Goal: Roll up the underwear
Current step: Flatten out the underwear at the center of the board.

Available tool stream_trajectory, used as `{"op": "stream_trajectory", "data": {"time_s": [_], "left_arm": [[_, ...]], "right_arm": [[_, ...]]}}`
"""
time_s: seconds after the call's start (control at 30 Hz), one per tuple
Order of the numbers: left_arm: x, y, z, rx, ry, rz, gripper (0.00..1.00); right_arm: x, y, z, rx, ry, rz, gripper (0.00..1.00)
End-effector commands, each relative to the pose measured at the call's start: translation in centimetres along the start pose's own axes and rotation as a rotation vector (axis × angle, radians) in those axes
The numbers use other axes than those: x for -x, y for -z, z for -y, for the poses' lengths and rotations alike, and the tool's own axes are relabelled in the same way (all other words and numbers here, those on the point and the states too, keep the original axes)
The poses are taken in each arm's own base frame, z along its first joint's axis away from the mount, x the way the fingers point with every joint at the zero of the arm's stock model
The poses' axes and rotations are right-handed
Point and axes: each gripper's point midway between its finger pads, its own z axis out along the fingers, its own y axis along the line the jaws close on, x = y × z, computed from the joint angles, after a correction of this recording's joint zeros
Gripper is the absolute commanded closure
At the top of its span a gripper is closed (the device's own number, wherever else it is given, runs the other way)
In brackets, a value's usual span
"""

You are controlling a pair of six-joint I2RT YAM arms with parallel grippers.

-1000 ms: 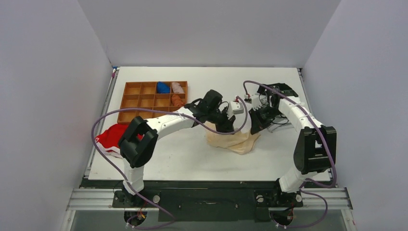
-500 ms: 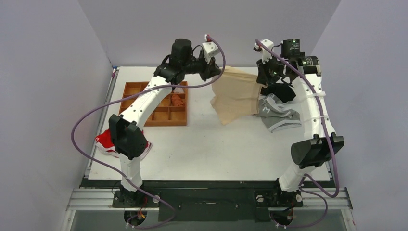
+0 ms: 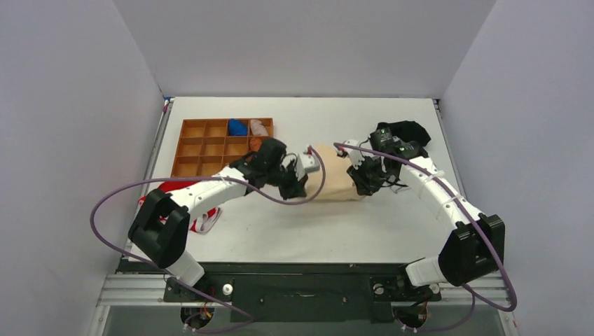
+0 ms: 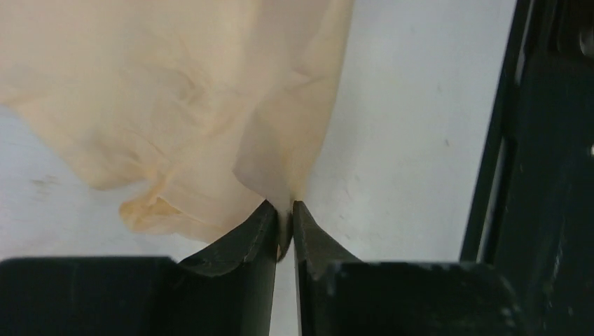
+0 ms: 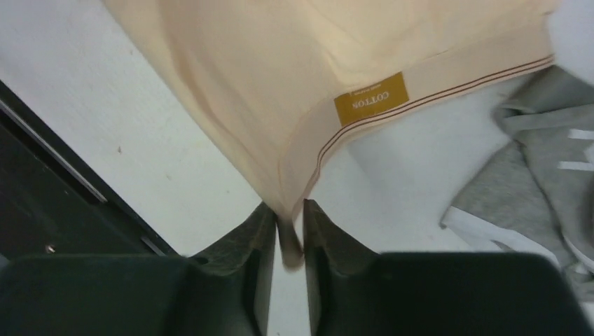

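The cream underwear (image 3: 334, 179) is spread over the white table between my two grippers. My left gripper (image 3: 300, 187) is shut on its near left corner; the left wrist view shows the fabric (image 4: 182, 105) pinched between the black fingers (image 4: 245, 245). My right gripper (image 3: 363, 186) is shut on the near right corner at the waistband; the right wrist view shows the cream cloth (image 5: 280, 84) with a gold "COTTON" label (image 5: 371, 99) running out from the jaws.
A brown divided tray (image 3: 217, 145) with small rolled garments stands at the back left. A red garment (image 3: 178, 194) lies under the left arm. A grey garment (image 5: 539, 161) and a black one (image 3: 406, 131) lie beside the right gripper.
Both grippers came down from high at the back, where they held the underwear hanging in the air, and it is now stretched between them over the table.
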Motion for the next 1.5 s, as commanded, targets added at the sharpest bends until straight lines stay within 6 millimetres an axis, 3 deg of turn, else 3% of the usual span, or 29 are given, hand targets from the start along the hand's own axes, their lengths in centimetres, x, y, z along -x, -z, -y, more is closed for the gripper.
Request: {"op": "stream_trajectory", "data": {"time_s": [0.0, 0.03, 0.1, 0.17, 0.3, 0.43, 0.6, 0.7, 0.9, 1.0, 1.17, 1.33, 1.47], "left_arm": [[-4.6, -1.0, 4.7, -0.034, -0.095, -0.071, 0.77], [-6.4, -1.1, 5.3, -0.033, -0.085, -0.112, 0.74], [-8.4, -1.2, 6.7, -0.057, -0.089, -0.158, 0.62], [-9.2, -1.0, 7.5, -0.069, -0.1, -0.186, 0.52], [-9.1, -0.4, 7.4, -0.048, -0.109, -0.214, 0.32], [-7.5, 0.1, 6.9, -0.018, -0.138, -0.185, 0.24], [-5.5, -0.3, 5.7, 0.024, -0.144, -0.148, 0.22], [-5.1, 0.2, 4.9, 0.039, -0.115, -0.138, 0.22], [-6.7, 1.3, 5.6, 0.04, -0.2, -0.203, 0.18], [-7.4, 0.2, 6.4, 0.047, -0.247, -0.252, 0.16], [-6.9, -1.4, 7.6, 0.03, -0.279, -0.278, 0.16], [-9.3, -2.9, 9.3, -0.002, -0.344, -0.35, 0.19], [-11.2, -3.5, 9.3, -0.003, -0.372, -0.415, 0.27]], "right_arm": [[-2.5, -1.6, -2.0, 0.047, 0.06, 0.013, 0.74], [-3.9, -2.4, -2.8, 0.084, 0.052, -0.014, 0.63], [-5.2, -2.9, -3.9, 0.134, 0.049, -0.041, 0.52], [-5.8, -3.0, -4.6, 0.172, 0.05, -0.057, 0.49], [-5.8, -2.0, -5.3, 0.198, 0.064, -0.049, 0.42], [-4.2, -2.0, -2.7, 0.062, -0.005, 0.008, 0.41], [-1.8, -3.2, 1.2, -0.052, -0.09, 0.022, 0.43], [-1.7, -4.0, 1.1, -0.02, -0.095, -0.002, 0.43], [-4.4, -3.2, 1.1, -0.055, -0.054, -0.06, 0.42], [-5.6, -2.1, 1.6, -0.063, -0.083, -0.065, 0.43], [-7.8, -0.9, 1.0, -0.035, -0.075, -0.107, 0.44], [-9.7, -0.3, 1.4, -0.069, -0.08, -0.136, 0.44], [-10.6, -0.5, 1.0, -0.053, -0.096, -0.146, 0.44]]}}
